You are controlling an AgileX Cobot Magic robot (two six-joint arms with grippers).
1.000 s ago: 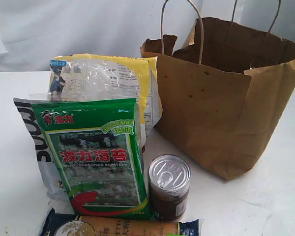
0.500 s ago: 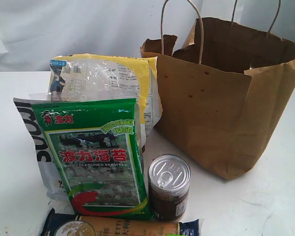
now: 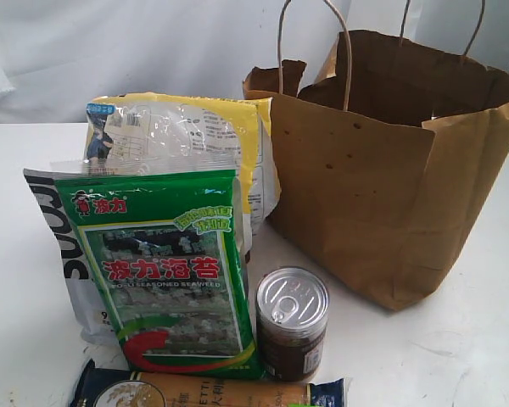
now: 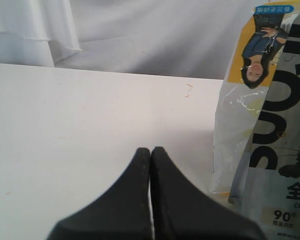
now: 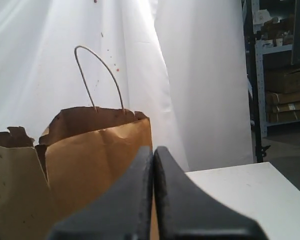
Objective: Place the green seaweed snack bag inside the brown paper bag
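Observation:
The green seaweed snack bag stands upright at the front left of the exterior view, leaning on the packets behind it. To its right the brown paper bag stands open with its cord handles up. It also fills the left part of the right wrist view as the brown paper bag. Neither arm shows in the exterior view. My left gripper is shut and empty, low over the white table beside a grey pouch. My right gripper is shut and empty, high over the table.
A grey pouch and a yellow-and-clear plastic bag stand behind the seaweed bag. A metal-lidded can stands at its right. A dark packet lies along the front edge. The grey pouch shows in the left wrist view.

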